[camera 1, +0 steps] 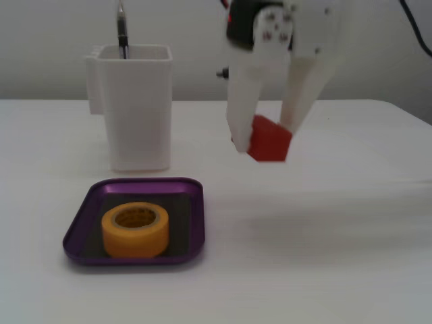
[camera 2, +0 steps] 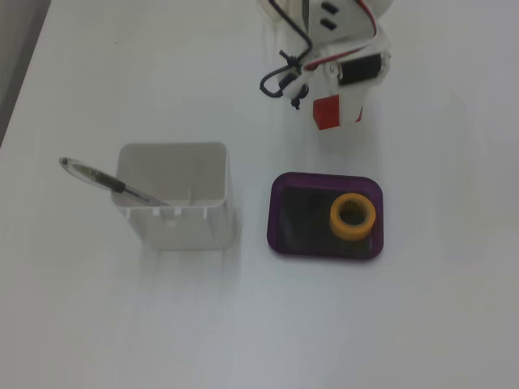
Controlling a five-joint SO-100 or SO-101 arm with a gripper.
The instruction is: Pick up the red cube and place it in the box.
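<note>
Red cube (camera 1: 269, 140) hangs above the table, pinched between the white fingers of the gripper (camera 1: 264, 142) at centre right of a fixed view. In the other fixed view the cube (camera 2: 326, 113) sits near the top centre, the box (camera 2: 282, 212) just below it. A yellow tape roll (camera 2: 353, 216) fills the box's right half; a pen (camera 2: 101, 179) leans in the white pen holder (camera 2: 174, 198).
</note>
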